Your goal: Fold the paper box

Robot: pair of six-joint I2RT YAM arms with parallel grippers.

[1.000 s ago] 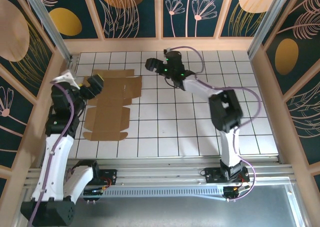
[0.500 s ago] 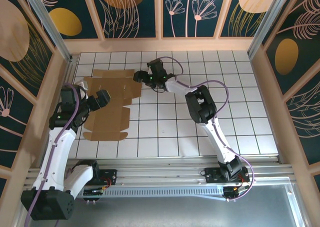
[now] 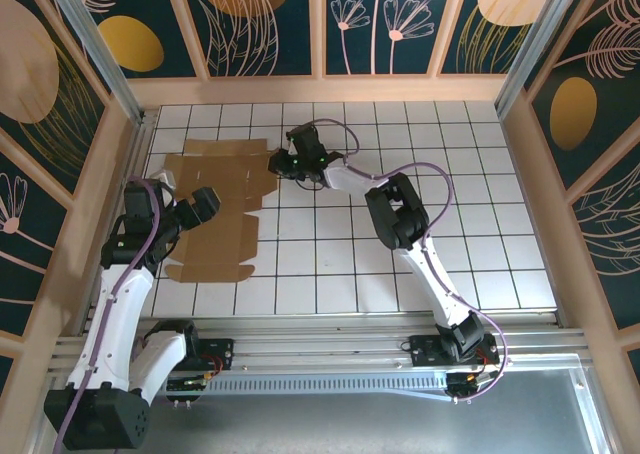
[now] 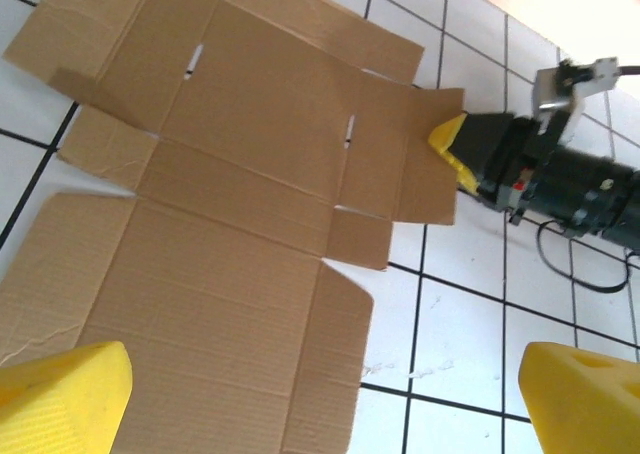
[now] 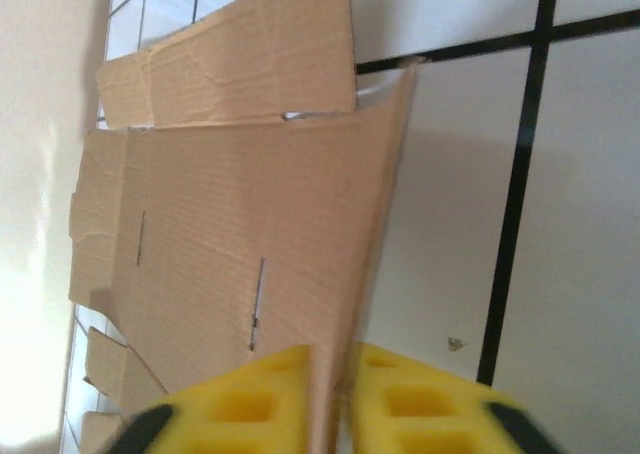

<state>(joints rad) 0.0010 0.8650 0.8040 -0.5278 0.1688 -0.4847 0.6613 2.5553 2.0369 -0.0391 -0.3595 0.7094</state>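
Observation:
The paper box (image 3: 215, 214) is a flat brown die-cut cardboard sheet lying unfolded on the left of the white tiled table. My right gripper (image 3: 279, 162) reaches in from the right, shut on the edge of the sheet's far right flap. In the right wrist view the yellow pads (image 5: 250, 399) pinch that flap (image 5: 370, 224), whose edge is lifted off the tiles. My left gripper (image 3: 203, 203) hovers above the sheet's middle, open. Its yellow fingertips (image 4: 65, 394) stand far apart over the paper box (image 4: 230, 204), holding nothing. The right gripper (image 4: 452, 146) also appears there, on the flap.
Wooden-framed patterned walls (image 3: 320, 24) enclose the table on three sides, close to the sheet's left edge. The right arm's purple cable (image 3: 420, 169) loops over the tiles at the centre. An aluminium rail (image 3: 330, 349) runs along the near edge.
The right gripper moved left to the sheet's right flap and closed on its edge. The left gripper drew slightly down and right over the sheet, staying open.

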